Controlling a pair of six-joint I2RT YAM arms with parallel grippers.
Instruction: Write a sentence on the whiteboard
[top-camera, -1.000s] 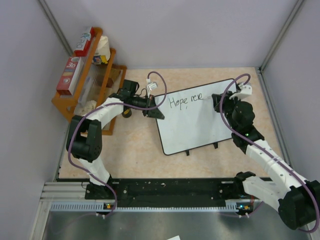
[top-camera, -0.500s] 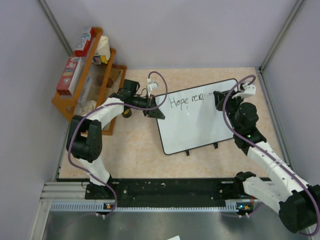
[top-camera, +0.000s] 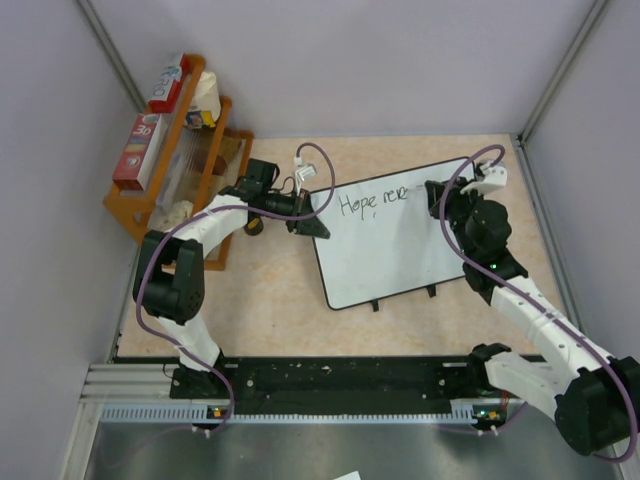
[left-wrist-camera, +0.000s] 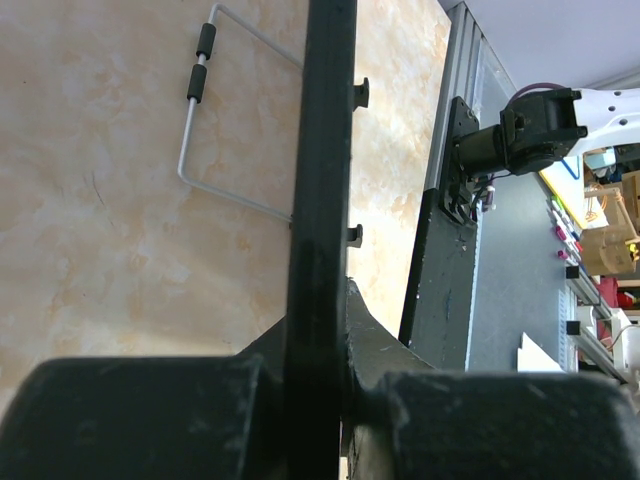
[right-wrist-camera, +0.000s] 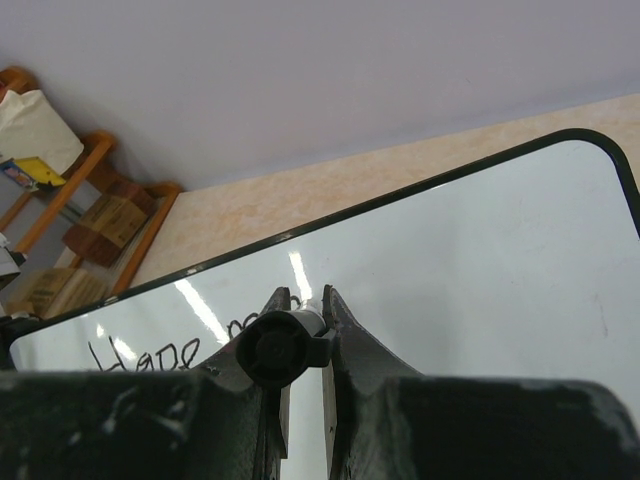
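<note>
The whiteboard (top-camera: 385, 255) lies tilted on the table, and its black rim (left-wrist-camera: 322, 150) shows edge-on in the left wrist view. The sentence (top-camera: 372, 202) reads roughly "Hope, rer" in one line near the top edge; its start shows in the right wrist view (right-wrist-camera: 140, 352). My left gripper (top-camera: 316, 228) is shut on the board's left rim (left-wrist-camera: 340, 345). My right gripper (top-camera: 432, 195) is shut on a marker (right-wrist-camera: 278, 346), seen cap-end on, with its tip at the board (right-wrist-camera: 480, 260) right of the last word.
A wooden rack (top-camera: 175, 150) with boxes and a roll stands at the back left, also in the right wrist view (right-wrist-camera: 110, 225). A small dark object (top-camera: 253, 227) lies by the left arm. A wire stand (left-wrist-camera: 225, 120) lies on the table. The black rail (top-camera: 330, 380) runs along the front.
My right wrist has shifted slightly, right and then back left, with the marker held at the end of the written line. The left arm and the board have not moved.
</note>
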